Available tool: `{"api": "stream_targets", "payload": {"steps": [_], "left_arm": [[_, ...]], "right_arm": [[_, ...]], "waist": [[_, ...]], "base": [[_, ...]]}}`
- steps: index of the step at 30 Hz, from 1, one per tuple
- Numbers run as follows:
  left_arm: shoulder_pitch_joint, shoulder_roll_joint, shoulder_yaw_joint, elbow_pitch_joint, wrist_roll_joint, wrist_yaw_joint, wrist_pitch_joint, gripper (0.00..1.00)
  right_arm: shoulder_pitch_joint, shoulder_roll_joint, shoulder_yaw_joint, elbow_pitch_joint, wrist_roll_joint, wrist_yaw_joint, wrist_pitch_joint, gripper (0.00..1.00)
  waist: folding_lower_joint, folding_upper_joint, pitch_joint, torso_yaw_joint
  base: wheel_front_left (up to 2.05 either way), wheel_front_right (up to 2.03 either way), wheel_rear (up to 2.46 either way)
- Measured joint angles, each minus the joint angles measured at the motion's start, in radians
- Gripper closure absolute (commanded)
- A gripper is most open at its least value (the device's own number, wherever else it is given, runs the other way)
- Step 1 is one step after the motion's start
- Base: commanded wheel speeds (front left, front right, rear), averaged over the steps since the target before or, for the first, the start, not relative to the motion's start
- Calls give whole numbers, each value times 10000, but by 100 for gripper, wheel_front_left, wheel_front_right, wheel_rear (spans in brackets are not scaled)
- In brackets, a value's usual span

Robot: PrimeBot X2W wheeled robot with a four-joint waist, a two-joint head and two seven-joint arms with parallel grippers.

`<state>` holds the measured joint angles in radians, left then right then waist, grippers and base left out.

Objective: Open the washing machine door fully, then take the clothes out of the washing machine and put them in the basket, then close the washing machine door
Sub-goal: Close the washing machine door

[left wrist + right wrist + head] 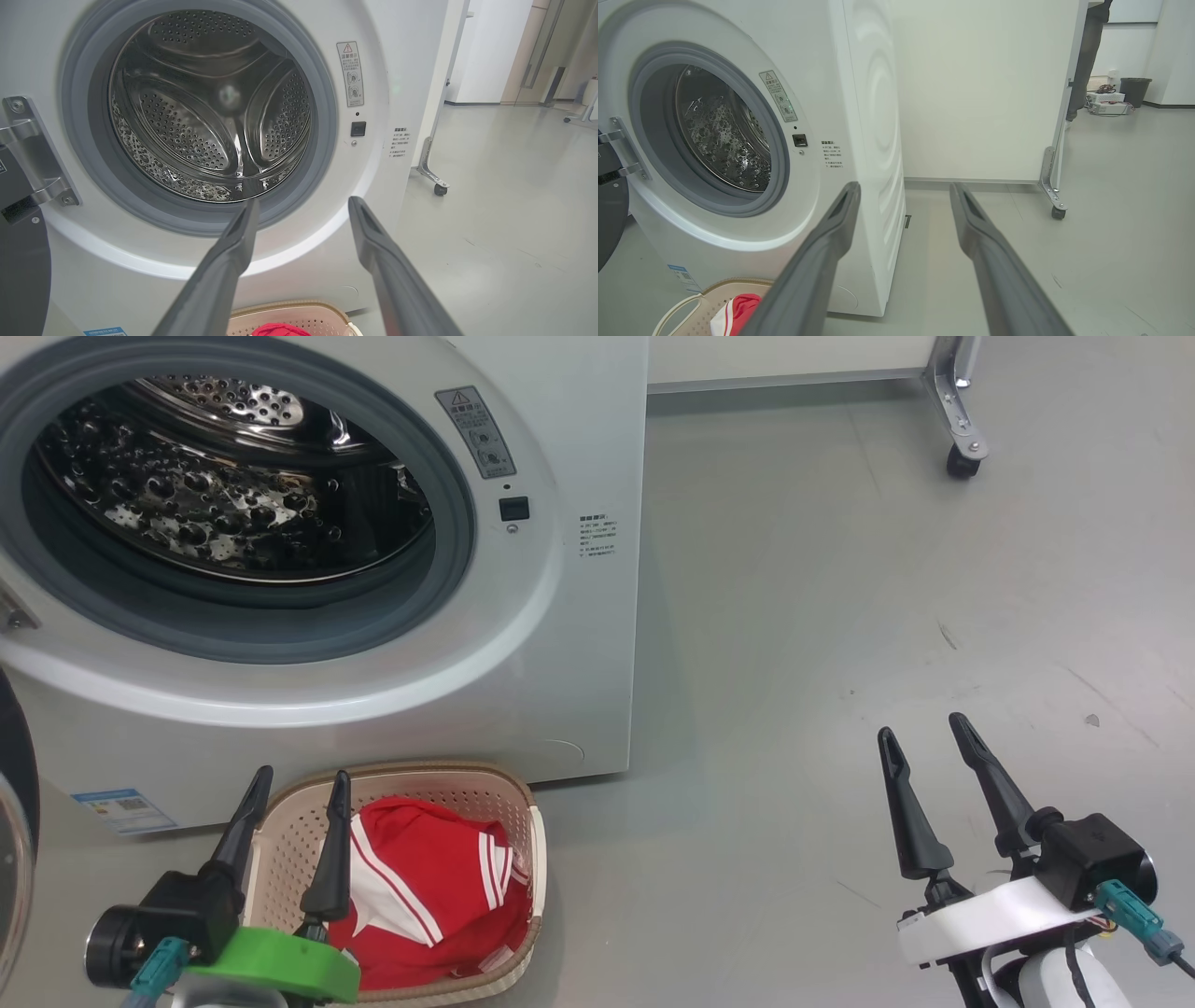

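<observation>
The white washing machine (579,644) stands with its mouth uncovered, and its steel drum (233,495) looks bare inside. The washing machine door (14,840) hangs swung out at the far left, only its black edge in view. Red and white clothes (425,896) lie in the cream basket (420,777) on the floor before the machine. My left gripper (302,782) is open over the basket's left side, nothing between its fingers. My right gripper (924,728) is open above bare floor to the right. In the left wrist view the drum (210,116) is bare, with the door hinge (32,149) at left.
A white panel on a castor leg (962,453) stands behind the machine to the right. Grey floor (887,597) stretches right of the machine. In the right wrist view a dark bin (1134,91) and boxes sit far back.
</observation>
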<state>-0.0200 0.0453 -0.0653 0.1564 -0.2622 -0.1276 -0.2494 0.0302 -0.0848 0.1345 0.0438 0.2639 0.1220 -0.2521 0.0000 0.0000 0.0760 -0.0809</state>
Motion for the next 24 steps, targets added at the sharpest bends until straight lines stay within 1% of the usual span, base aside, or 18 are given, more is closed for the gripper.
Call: {"api": "stream_targets", "payload": {"steps": [13, 24], "left_arm": [[21, 0, 10, -33, 88, 0, 2, 0], [26, -4, 6, -90, 88, 0, 2, 0]], "right_arm": [[9, -2, -33, -6, 0, 0, 0, 0], [20, -2, -31, -42, 0, 0, 0, 0]], "waist": [[0, 0, 59, 41], [0, 0, 176, 86]], "base": [[-4, 4, 0], [-47, 47, 0]]}}
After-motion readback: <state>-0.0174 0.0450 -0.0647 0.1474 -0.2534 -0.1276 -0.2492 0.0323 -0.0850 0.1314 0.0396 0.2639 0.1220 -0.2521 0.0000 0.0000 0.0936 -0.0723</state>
